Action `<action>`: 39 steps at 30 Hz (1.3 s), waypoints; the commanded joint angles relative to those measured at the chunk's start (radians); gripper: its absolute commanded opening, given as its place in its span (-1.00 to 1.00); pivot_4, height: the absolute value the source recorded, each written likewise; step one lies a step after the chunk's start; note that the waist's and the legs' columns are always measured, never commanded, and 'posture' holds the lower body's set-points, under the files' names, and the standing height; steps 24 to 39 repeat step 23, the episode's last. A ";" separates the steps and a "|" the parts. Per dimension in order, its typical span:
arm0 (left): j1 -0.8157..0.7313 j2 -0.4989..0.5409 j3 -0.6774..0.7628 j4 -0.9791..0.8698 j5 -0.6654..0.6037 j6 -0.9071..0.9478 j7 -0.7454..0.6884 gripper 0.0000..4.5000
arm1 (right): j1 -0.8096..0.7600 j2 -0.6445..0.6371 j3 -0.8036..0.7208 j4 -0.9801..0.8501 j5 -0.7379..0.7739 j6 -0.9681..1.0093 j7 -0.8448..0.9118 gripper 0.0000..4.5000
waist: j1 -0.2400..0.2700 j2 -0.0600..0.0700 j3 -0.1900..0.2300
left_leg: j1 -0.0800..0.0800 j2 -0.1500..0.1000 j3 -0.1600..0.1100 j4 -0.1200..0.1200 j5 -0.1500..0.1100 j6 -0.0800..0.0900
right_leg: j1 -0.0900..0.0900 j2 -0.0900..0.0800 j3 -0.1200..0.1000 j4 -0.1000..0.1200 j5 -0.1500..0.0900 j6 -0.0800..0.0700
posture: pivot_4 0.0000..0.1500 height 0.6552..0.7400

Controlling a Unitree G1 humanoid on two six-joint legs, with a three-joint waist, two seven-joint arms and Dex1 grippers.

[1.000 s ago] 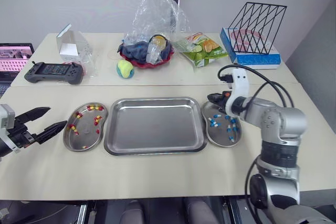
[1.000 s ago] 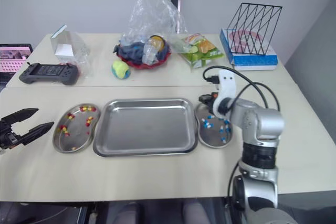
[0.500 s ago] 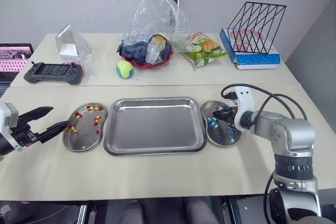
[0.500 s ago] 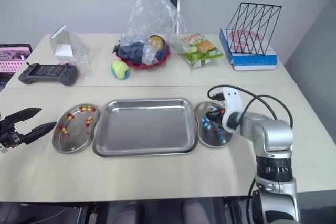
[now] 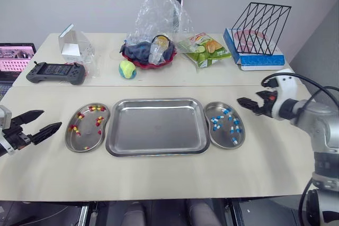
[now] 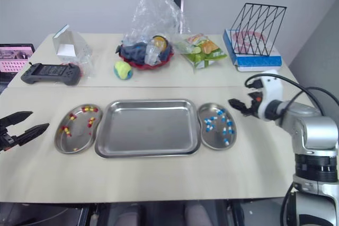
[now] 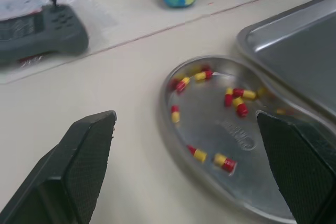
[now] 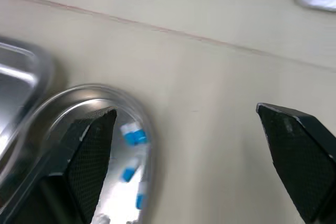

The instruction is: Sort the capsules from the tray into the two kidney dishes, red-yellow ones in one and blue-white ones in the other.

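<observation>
The steel tray (image 5: pixel 156 129) lies bare at mid-table. To its left is a kidney dish (image 5: pixel 87 137) holding several red-yellow capsules (image 5: pixel 98 121), also seen in the left wrist view (image 7: pixel 233 98). On the tray's right, a second kidney dish (image 5: pixel 222 135) holds several blue-white capsules (image 5: pixel 233 125). My left gripper (image 5: pixel 48 120) hovers open, low over the table just left of the left dish. My right gripper (image 5: pixel 244 104) is open and holds nothing, just right of the right dish; its wrist view shows that dish's rim (image 8: pixel 144 124).
Across the back of the table sit a game controller (image 5: pixel 54 72), a clear box (image 5: pixel 71 46), a tennis ball (image 5: pixel 126 69), a bagged red bowl (image 5: pixel 151 51), a snack packet (image 5: pixel 204 48) and a wire rack (image 5: pixel 259 22) on a blue box. A laptop (image 5: pixel 13 59) stands far left.
My right gripper went from shut over the right dish to open, and drew back to the dish's right side. The left gripper drifted slightly left.
</observation>
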 commanded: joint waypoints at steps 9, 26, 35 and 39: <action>0.046 0.024 0.036 0.045 0.071 -0.089 0.113 1.00 | 0.158 -0.086 -0.098 0.363 -0.040 -0.660 0.336 1.00 | 0.010 0.001 0.000 | 0.005 0.000 0.002 0.000 0.000 0.000 | 0.004 0.000 0.001 0.001 0.000 0.000 | 1.00 0.47; -0.014 0.043 -0.027 0.076 0.076 -0.047 0.075 1.00 | 0.140 -0.112 -0.063 0.417 -0.018 -0.651 0.461 1.00 | 0.012 0.001 0.001 | 0.006 0.000 0.002 0.000 0.000 0.000 | 0.004 0.000 0.001 0.002 0.000 0.000 | 1.00 0.47; -0.014 0.043 -0.027 0.076 0.076 -0.047 0.075 1.00 | 0.140 -0.112 -0.063 0.417 -0.018 -0.651 0.461 1.00 | 0.012 0.001 0.001 | 0.006 0.000 0.002 0.000 0.000 0.000 | 0.004 0.000 0.001 0.002 0.000 0.000 | 1.00 0.47; -0.014 0.043 -0.027 0.076 0.076 -0.047 0.075 1.00 | 0.140 -0.112 -0.063 0.417 -0.018 -0.651 0.461 1.00 | 0.012 0.001 0.001 | 0.006 0.000 0.002 0.000 0.000 0.000 | 0.004 0.000 0.001 0.002 0.000 0.000 | 1.00 0.47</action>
